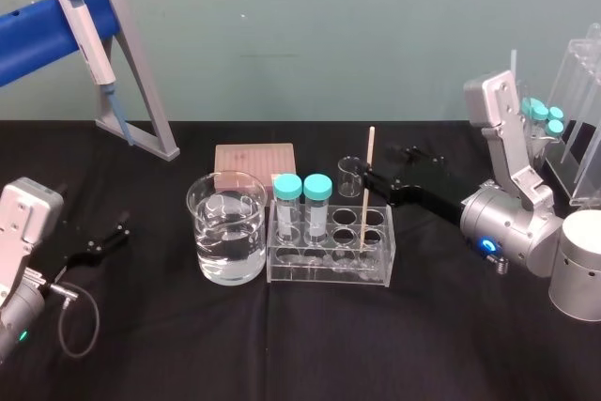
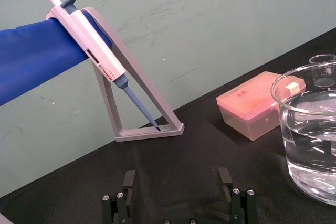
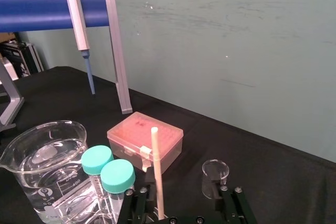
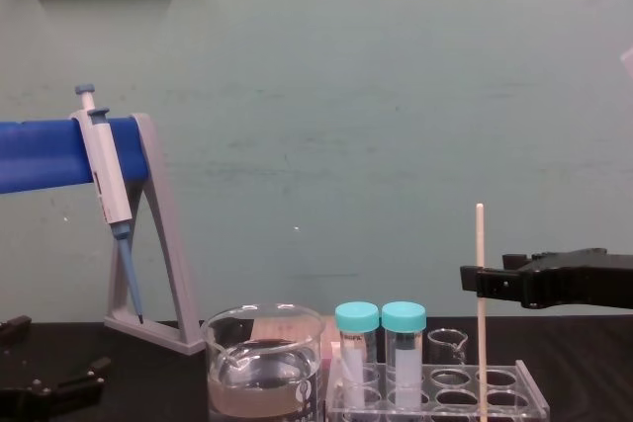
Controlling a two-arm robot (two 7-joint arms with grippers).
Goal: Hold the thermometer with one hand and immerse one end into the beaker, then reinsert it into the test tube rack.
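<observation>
Thermometer (image 1: 367, 185) upright in test tube rack (image 1: 329, 271), centre.
Right gripper (image 3: 182, 191) straddles it, fingers wide; left gripper (image 2: 177, 177) idle, wide, lower left; beaker (image 1: 227, 227) dip seemingly done.

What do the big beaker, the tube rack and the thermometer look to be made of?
The beaker: clear glass probably, glossy, water visible through it. The test tube rack: clear hard plastic, likely acrylic, with bright edges. The thermometer, between the right gripper's open fingers: matte cream rod, wood or plastic, can't tell. The left gripper is parked, open.
</observation>
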